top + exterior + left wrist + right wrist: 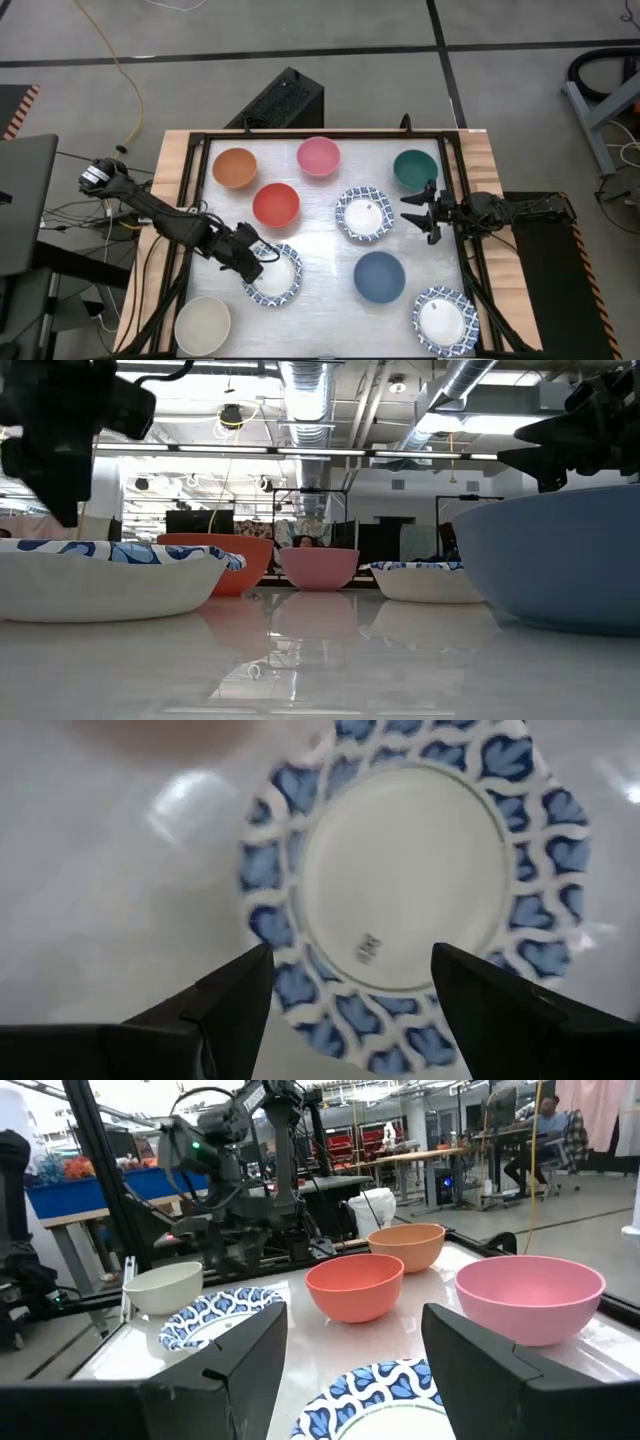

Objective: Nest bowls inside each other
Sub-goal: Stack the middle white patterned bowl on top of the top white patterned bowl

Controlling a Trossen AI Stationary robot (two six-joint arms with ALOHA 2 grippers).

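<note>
Nine bowls stand upright on the white table top. Orange (235, 167), pink (318, 156) and dark green (414, 169) stand along the far side. Red (276, 204), a blue-patterned white bowl (362, 214) and the blue bowl (379, 276) are in the middle. A cream bowl (203, 325) and a second patterned bowl (444, 320) sit near the front. My left gripper (268, 256) hangs open, tilted down, over the near-left patterned bowl (400, 870), its fingers above the rim, clear of it. My right gripper (415, 215) waits open and level at the table's right side.
A black frame (320, 134) runs around the table top. The red bowl (355, 1285) and the pink bowl (530, 1295) lie ahead of my right gripper. There is bare table (320, 270) between the near-left patterned bowl and the blue bowl.
</note>
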